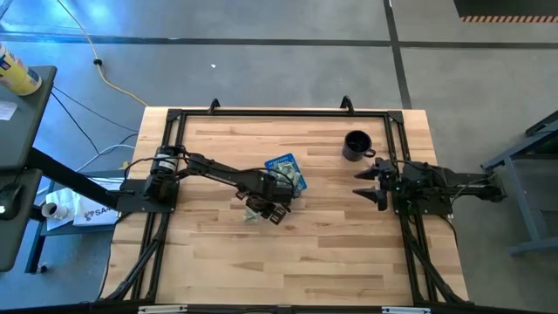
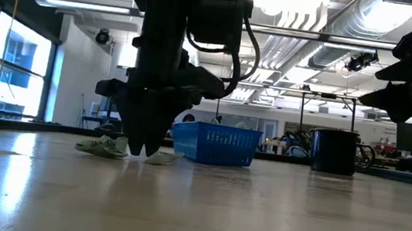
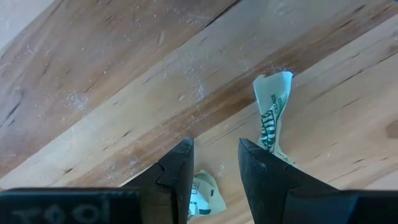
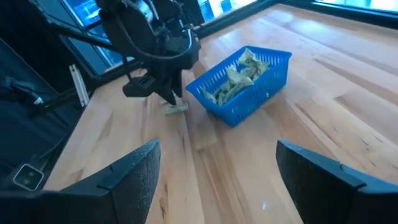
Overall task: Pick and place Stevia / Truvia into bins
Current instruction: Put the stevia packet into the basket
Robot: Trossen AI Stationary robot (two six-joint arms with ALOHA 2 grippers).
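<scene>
A blue tray sits mid-table with several pale green Stevia packets lying in it. My left gripper points straight down just on the near side of the tray, open, with its fingertips low over the wood. A crumpled packet shows between the fingers, partly behind one of them. Another lies on the table by the other finger. In the low view the loose packets lie on either side of the fingers. My right gripper waits open at the table's right side.
A black mug stands at the far right, beside the right arm. A black frame runs round the table's edge. Bare wood lies between the tray and the near edge.
</scene>
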